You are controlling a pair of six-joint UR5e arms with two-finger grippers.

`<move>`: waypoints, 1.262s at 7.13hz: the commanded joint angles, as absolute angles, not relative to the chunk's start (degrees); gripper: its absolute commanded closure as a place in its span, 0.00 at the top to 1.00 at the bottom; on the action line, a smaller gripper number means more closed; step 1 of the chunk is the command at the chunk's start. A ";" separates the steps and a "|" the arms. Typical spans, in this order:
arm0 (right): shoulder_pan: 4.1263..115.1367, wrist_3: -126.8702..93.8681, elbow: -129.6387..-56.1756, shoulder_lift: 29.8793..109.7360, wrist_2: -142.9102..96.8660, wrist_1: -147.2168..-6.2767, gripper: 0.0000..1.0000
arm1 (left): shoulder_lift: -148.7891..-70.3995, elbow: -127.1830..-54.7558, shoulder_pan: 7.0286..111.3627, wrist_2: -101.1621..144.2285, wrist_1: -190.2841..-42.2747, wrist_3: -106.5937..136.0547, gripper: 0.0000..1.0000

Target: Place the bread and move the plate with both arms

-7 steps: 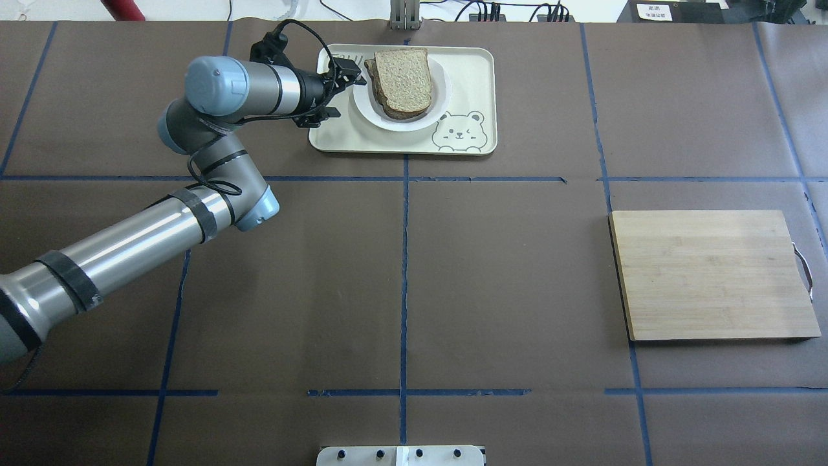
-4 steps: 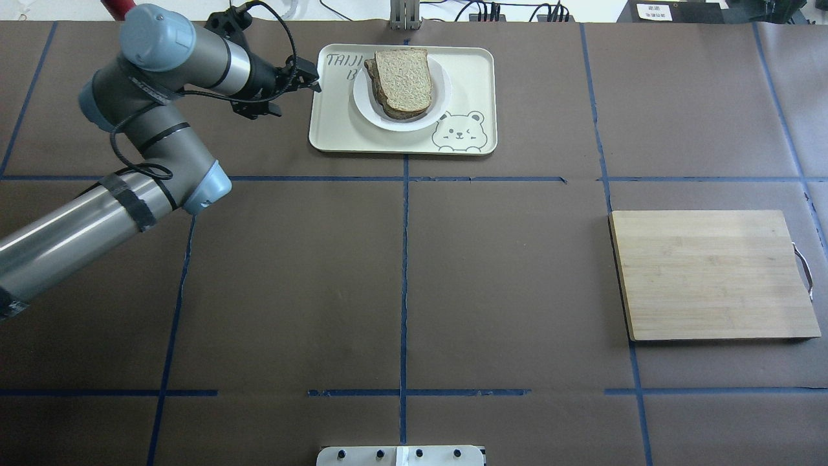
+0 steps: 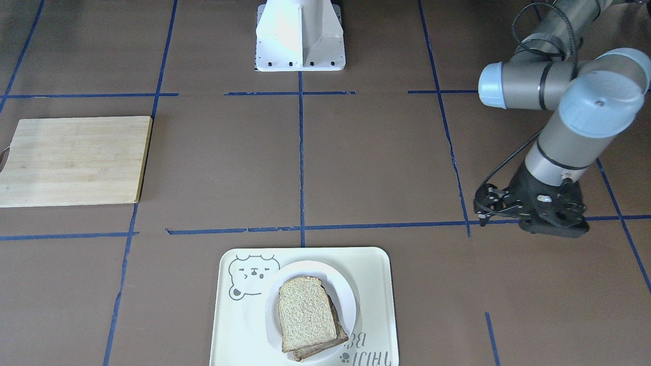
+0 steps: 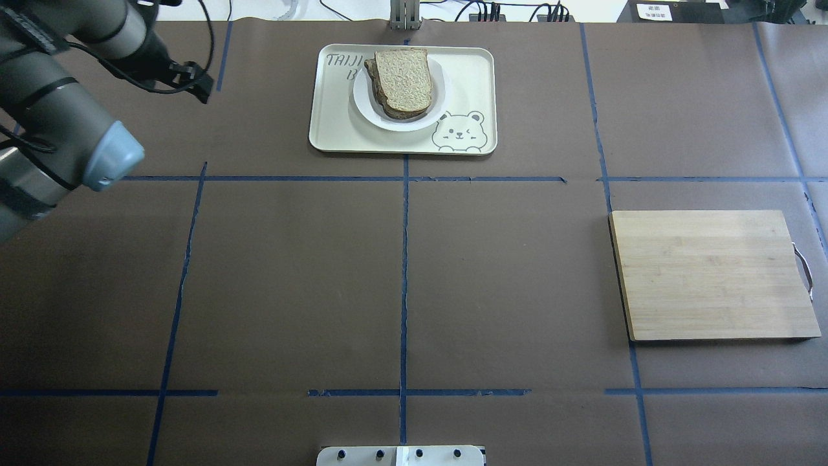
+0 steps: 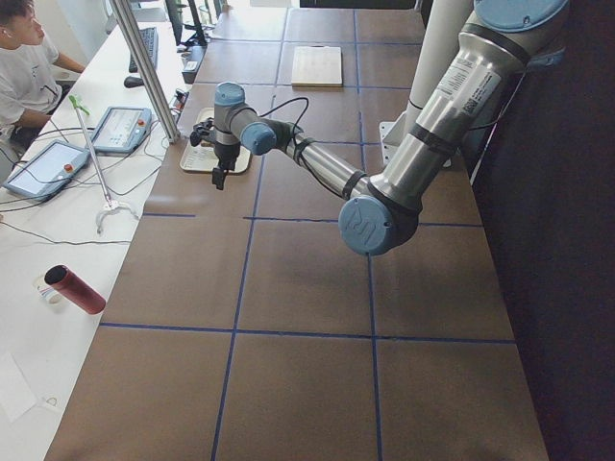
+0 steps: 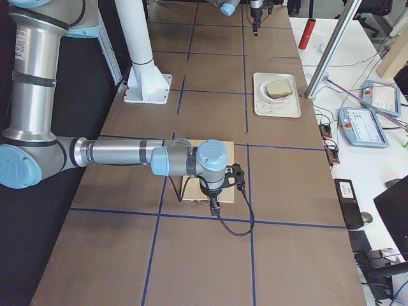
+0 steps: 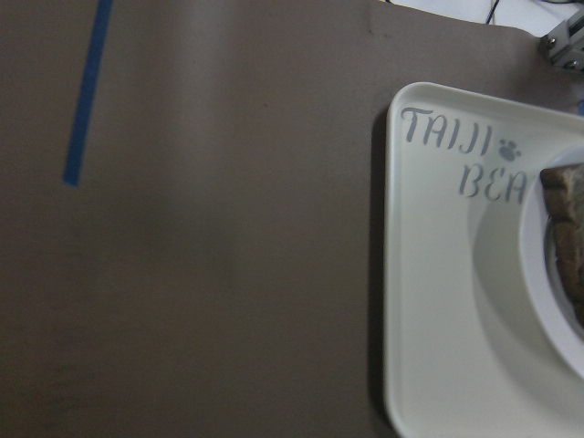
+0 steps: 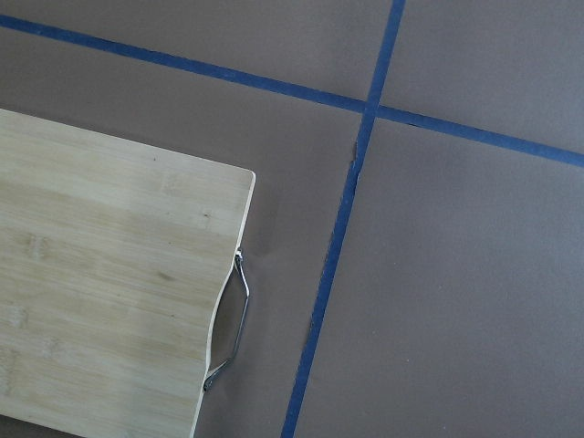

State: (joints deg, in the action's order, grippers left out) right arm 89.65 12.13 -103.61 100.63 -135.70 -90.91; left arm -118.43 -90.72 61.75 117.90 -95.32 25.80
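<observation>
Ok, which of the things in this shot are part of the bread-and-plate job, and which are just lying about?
Part of the job: bread, on a darker slice; plate beneath them; left gripper, off to the side; right gripper, by the cutting board.
Just there: tray under the plate; cutting board; red bottle on the side bench.

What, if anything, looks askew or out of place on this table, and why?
One small thing. The bread lies off-square on a darker slice that peeks out beneath it on the plate. The wooden board sits square with the blue tape grid. Nothing looks spilled or damaged.
</observation>
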 commanded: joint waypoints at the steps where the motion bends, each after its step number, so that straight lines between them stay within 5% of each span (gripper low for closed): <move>1: 89.65 12.04 -103.54 100.55 -135.62 -90.97 1.00 | -108.42 -93.60 71.67 125.11 -92.20 6.49 1.00; 6: 89.65 5.38 -103.89 99.93 -135.79 -91.23 0.98 | -89.15 -94.22 85.69 131.13 -92.37 -6.06 1.00; 9: 89.65 5.36 -103.71 100.02 -135.70 -91.14 1.00 | -85.96 -93.35 85.87 130.95 -92.11 -5.54 1.00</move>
State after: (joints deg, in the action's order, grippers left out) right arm 89.65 5.47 -103.81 99.96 -135.77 -91.25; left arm -86.93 -94.31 85.68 130.86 -92.24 -5.74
